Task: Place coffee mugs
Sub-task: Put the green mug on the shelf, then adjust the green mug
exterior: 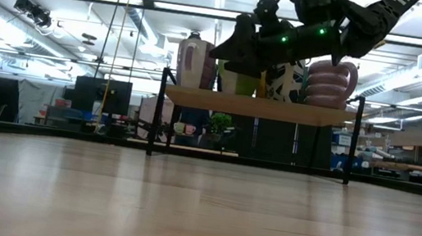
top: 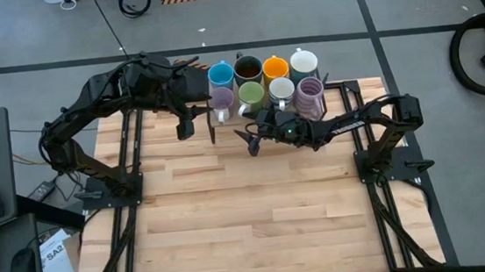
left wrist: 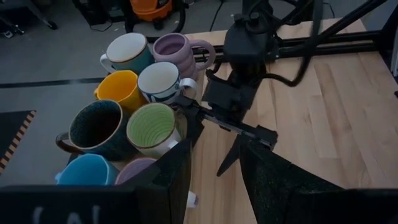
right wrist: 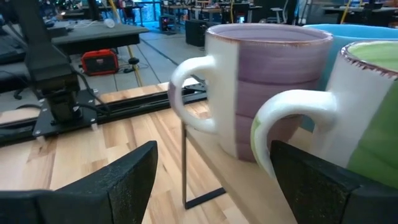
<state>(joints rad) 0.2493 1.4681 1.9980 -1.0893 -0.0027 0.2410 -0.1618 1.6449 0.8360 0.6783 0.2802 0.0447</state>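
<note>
mugs: we count eight coffee mugs (top: 263, 83) packed in two rows on a small raised shelf (exterior: 258, 106) at the worktop's (top: 257, 205) far edge, most of them touching their neighbours.
nearest mugs: a lilac mug (right wrist: 264, 93) at the shelf's near-left corner, a green mug (right wrist: 367, 112) just beside it, handles turned toward the worktop.
handling: we judge them stiff, glazed and slippery, fairly heavy for their size, and liable to chip if knocked together.
where to hold: across the rim and wall, or through the handle loop; the tight packing leaves little room between bodies.
right pincer (top: 254, 138): fingers apart, holding nothing, just in front of the shelf's near edge, facing the lilac mug.
left pincer (top: 197, 122): fingers apart, holding nothing, near the shelf's left end.
</note>
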